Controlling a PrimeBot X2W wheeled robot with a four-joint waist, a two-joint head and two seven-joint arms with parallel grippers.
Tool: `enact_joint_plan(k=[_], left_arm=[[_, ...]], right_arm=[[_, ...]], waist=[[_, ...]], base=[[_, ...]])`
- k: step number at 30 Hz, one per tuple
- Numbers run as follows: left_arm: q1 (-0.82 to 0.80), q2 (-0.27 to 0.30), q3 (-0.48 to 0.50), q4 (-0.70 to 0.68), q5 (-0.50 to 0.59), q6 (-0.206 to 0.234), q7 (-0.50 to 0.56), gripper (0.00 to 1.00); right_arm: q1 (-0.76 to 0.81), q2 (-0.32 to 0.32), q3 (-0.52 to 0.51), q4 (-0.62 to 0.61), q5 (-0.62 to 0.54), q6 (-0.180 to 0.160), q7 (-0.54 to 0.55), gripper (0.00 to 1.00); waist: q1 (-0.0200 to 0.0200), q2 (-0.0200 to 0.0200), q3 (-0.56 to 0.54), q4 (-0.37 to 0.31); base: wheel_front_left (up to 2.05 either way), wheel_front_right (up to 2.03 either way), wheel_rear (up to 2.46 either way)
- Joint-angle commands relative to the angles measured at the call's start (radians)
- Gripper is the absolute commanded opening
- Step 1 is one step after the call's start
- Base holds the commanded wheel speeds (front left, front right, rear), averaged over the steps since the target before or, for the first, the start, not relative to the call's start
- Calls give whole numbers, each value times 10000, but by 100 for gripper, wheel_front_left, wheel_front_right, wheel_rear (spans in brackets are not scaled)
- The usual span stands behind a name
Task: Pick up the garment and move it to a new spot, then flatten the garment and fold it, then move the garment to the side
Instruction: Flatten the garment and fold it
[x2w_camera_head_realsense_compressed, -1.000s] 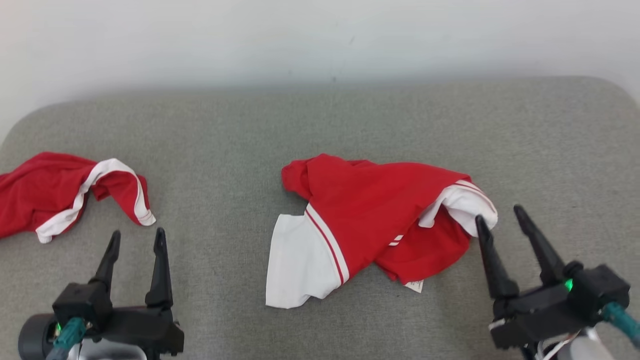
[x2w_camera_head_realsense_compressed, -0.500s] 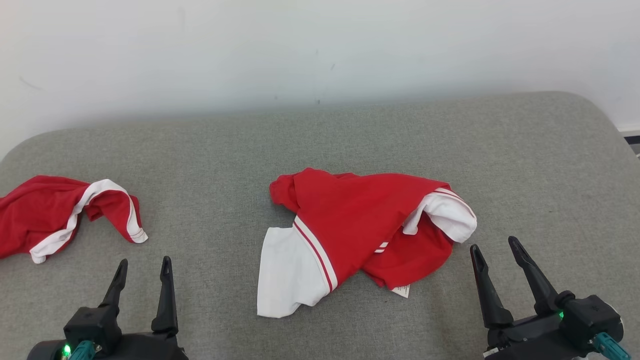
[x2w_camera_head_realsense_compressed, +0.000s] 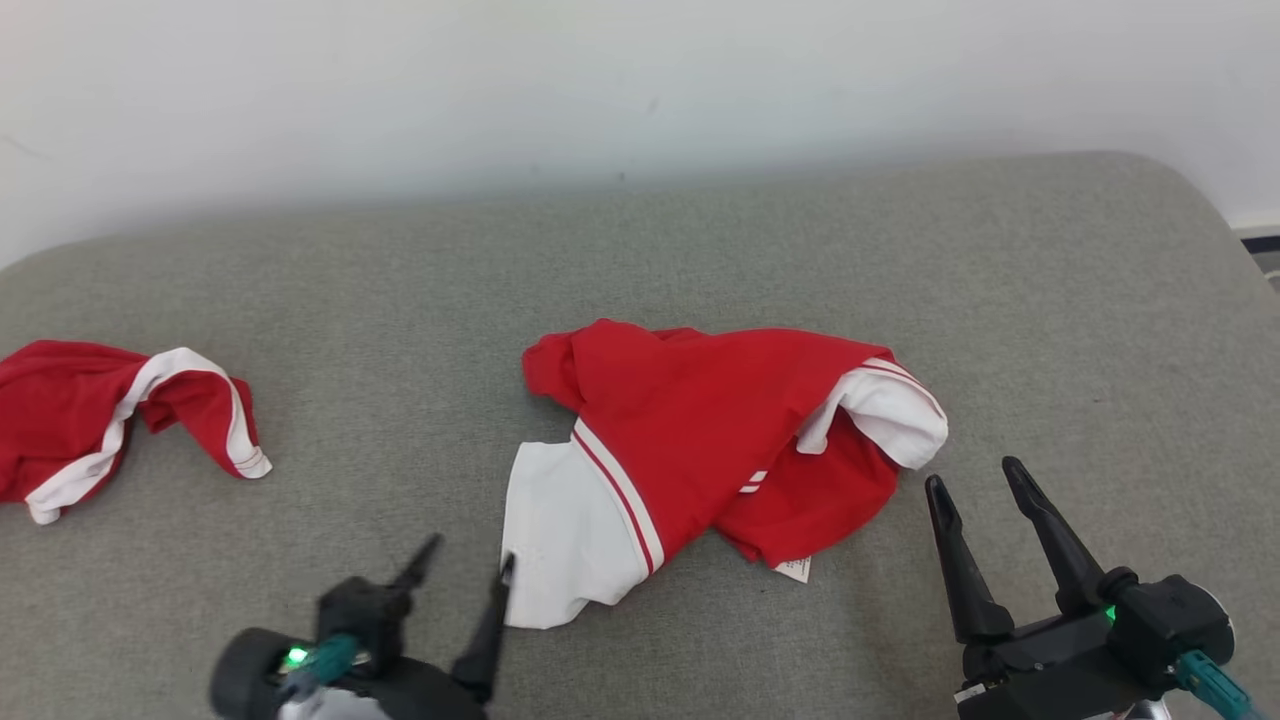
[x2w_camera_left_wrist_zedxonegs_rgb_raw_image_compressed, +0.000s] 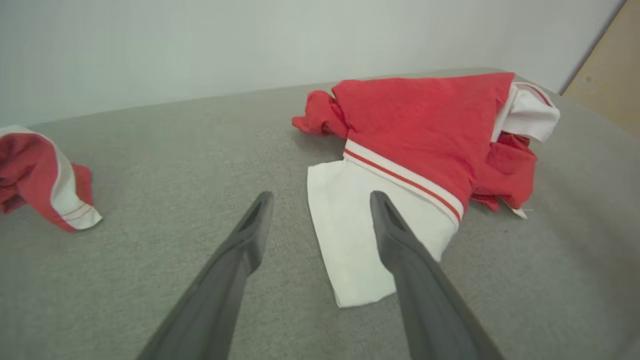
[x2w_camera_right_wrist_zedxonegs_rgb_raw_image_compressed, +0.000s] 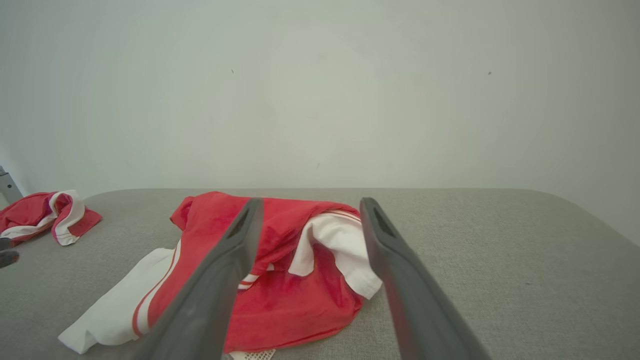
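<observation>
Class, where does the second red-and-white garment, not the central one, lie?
Head view: the second garment lies far left on the grey cushion, apart from the central garment, left of the left gripper.

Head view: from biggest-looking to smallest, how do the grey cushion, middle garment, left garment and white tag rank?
1. cushion
2. middle garment
3. left garment, partly cut off at the picture's edge
4. tag

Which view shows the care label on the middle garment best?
The head view: the care label shows whole, sticking out from the garment. The left wrist view shows it small; the right wrist view cuts it off at the bottom edge.
</observation>
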Motion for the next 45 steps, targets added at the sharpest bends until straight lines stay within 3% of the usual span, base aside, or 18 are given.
enact_joint_plan(k=[1, 5, 9, 18, 19, 21, 25, 29, 35, 45], left_arm=[[-246, -54, -259, 209, 5, -261, 372, 100], [-805, -290, -960, 863, -105, -1085, 1356, 100], [-1381, -469, -1343, 1512, -41, -1623, 1852, 100], [-2255, -646, -1500, 2993, 213, -1782, 1961, 100], [-2321, -647, -1531, 3161, 208, -1840, 1981, 57], [-2532, -687, -1523, 3321, 202, -1930, 1904, 0], [-2779, -547, -1699, 2941, 297, -2208, 2058, 0], [-2990, -75, -2076, 1549, 329, -2635, 2884, 0], [-3406, 1370, -2824, -1665, -91, -3104, 5026, 0], [-5098, 3637, -3269, -6418, -2061, -3168, 8077, 0]], right_arm=[[-172, -47, 64, 9, 54, -3, 3, 100], [-333, -4, 174, 121, 168, -3, -25, 100], [-484, 69, 233, 273, 275, -3, -65, 100], [-753, 163, 360, 450, 378, -3, -108, 100], [-765, 171, 330, 470, 375, -3, -112, 100], [-758, 190, 317, 483, 372, -3, -119, 100], [-623, 204, 130, 411, 348, -3, -123, 100], [-510, 225, 15, 364, 302, -3, -105, 100], [-468, 235, 29, 416, 294, -3, -107, 100], [-398, 290, -52, 427, 300, -3, -108, 100]], waist=[[0, -1, 275, -297], [0, -1, 577, -687], [0, -1, 792, -1094], [0, -1, 992, -1678], [0, -1, 1002, -1704], [0, -1, 999, -1742], [0, -1, 960, -1659], [0, -1, 867, -1411], [0, -1, 785, -1069], [0, -1, 693, -808]], base=[[0, 0, 0], [0, 0, 0], [0, 0, 0], [0, 0, 0], [0, 0, 0], [0, 0, 0], [0, 0, 0], [0, 0, 0], [0, 0, 0], [0, 0, 0]])
